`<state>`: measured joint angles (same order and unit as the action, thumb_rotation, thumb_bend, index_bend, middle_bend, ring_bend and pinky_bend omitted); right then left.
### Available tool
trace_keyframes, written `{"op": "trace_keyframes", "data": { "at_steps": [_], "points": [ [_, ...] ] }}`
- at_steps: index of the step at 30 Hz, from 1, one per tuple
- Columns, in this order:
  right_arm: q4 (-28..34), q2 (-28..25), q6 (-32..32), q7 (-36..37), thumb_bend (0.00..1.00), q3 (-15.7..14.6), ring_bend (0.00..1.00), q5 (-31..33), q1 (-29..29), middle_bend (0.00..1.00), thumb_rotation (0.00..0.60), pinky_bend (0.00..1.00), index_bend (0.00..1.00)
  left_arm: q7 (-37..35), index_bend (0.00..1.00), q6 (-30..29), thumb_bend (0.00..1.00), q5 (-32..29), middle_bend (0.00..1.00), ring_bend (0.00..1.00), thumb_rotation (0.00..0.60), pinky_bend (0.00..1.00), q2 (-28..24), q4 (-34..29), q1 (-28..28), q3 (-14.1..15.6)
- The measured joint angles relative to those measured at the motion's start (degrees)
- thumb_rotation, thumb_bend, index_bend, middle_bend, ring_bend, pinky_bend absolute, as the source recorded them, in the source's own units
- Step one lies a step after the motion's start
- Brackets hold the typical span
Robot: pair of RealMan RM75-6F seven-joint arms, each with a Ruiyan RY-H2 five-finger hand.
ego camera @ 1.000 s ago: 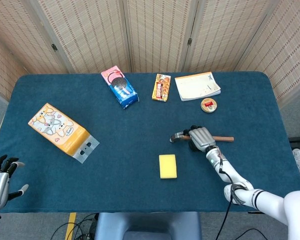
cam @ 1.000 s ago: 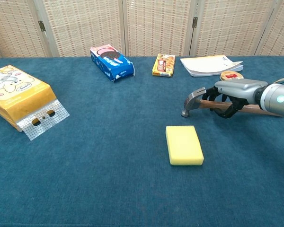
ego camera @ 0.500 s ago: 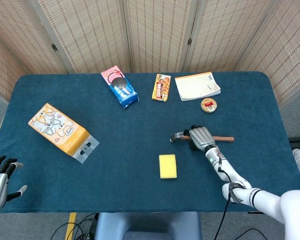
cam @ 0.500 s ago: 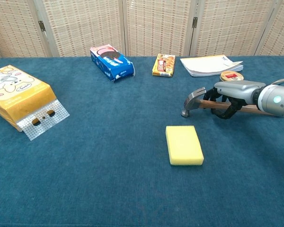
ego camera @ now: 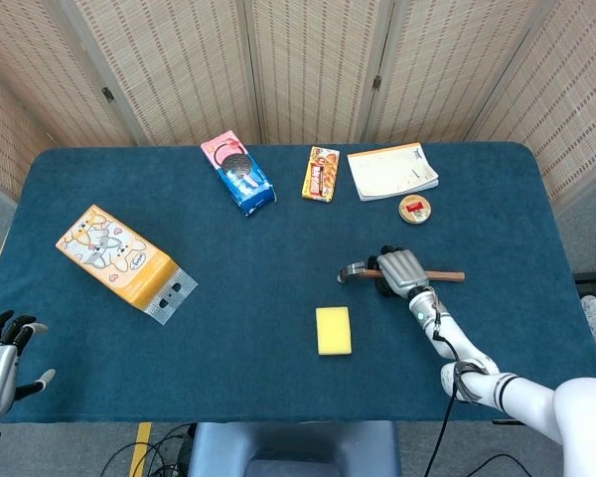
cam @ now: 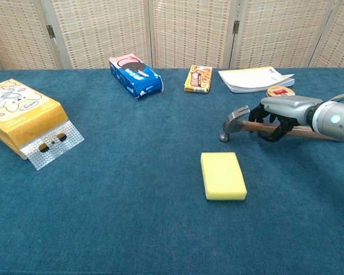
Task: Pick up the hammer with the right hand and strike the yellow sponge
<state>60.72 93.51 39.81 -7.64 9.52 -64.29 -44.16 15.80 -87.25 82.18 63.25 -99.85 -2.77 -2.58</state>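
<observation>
Here the right hand [cam: 281,112] grips the hammer [cam: 236,121] handle — yellow sponge [cam: 222,175] lying near, apart.

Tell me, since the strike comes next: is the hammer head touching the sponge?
Apart. The chest view shows a strip of bare blue cloth between the hammer head and the sponge; the right hand grips the handle.

Wooden-handled hammer [cam: 236,121] beyond flat yellow sponge [cam: 222,175]
</observation>
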Motion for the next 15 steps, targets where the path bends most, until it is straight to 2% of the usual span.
{"op": "trace_keyframes", "data": {
  "at_steps": [5,13,15],
  "points": [
    [0.0,0.1,0.5,-0.6,0.51,0.0,0.23,0.3,0.1,0.52,0.600,0.27,0.48,0.2,0.35,0.1,0.18,-0.2,0.29,0.15,0.600,0.20,-0.1,-0.3,0.1,0.0],
    [0.8,-0.4,1.9,0.1,0.71,0.1,0.37,0.1,0.8,0.63,0.600,0.27,0.60,0.2,0.35,0.2,0.18,-0.1,0.29,0.15,0.600,0.20,-0.3,-0.6,0.1,0.1],
    [1.0,-0.7,2.6,0.7,0.74,0.1,0.39,-0.6,1.1,0.65,0.600,0.27,0.61,0.2,0.34,0.2,0.18,-0.1,0.28,0.15,0.600,0.20,-0.3,-0.7,0.1,0.1]
  ]
}}
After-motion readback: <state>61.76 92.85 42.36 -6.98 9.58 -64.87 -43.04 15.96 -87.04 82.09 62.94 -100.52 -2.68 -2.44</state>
